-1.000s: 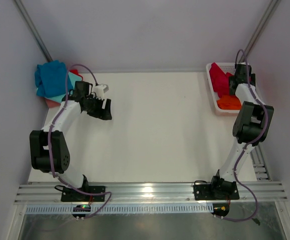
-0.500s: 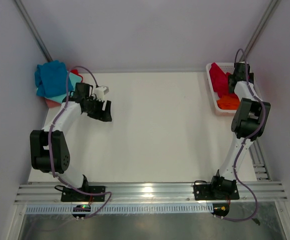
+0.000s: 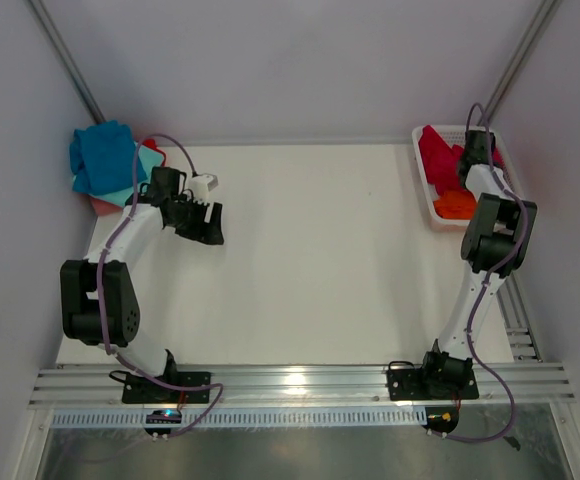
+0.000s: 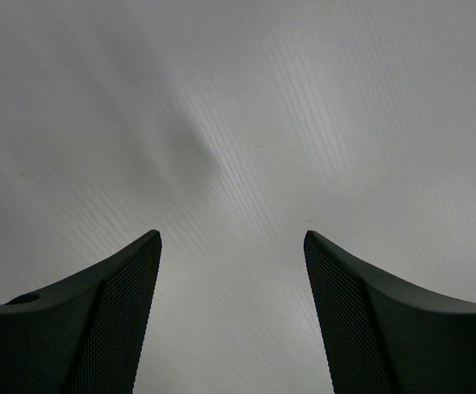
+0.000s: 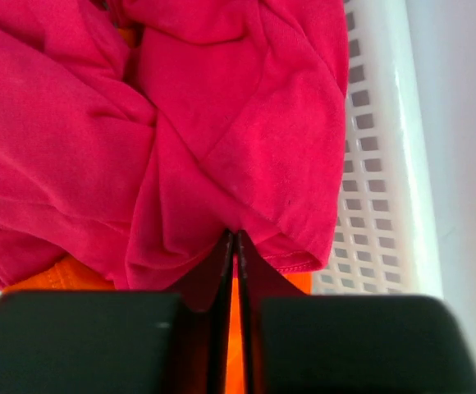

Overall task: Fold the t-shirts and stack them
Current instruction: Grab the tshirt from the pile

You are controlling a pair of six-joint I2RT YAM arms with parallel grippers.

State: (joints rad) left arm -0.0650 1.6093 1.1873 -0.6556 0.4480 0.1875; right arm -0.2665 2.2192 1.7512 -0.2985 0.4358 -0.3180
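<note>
In the right wrist view a crumpled crimson t-shirt (image 5: 180, 123) fills the white lattice basket (image 5: 377, 164), with an orange t-shirt (image 5: 57, 277) under it. My right gripper (image 5: 235, 234) is shut, pinching a fold of the crimson cloth at its tips. From above, the crimson t-shirt (image 3: 436, 155) and the orange one (image 3: 457, 204) lie in the basket (image 3: 421, 195) at the back right, with my right gripper (image 3: 467, 162) down among them. At the back left, blue (image 3: 103, 155) and teal (image 3: 146, 160) t-shirts lie piled. My left gripper (image 3: 210, 225) is open over bare table (image 4: 238, 123), holding nothing.
A pink cloth edge (image 3: 101, 204) shows under the left pile. Grey walls close in the table on the left, back and right. The metal rail (image 3: 300, 385) with both arm bases runs along the near edge.
My right gripper has closed on the crimson t-shirt, and the right arm has reached a little deeper into the basket. The left arm has barely moved.
</note>
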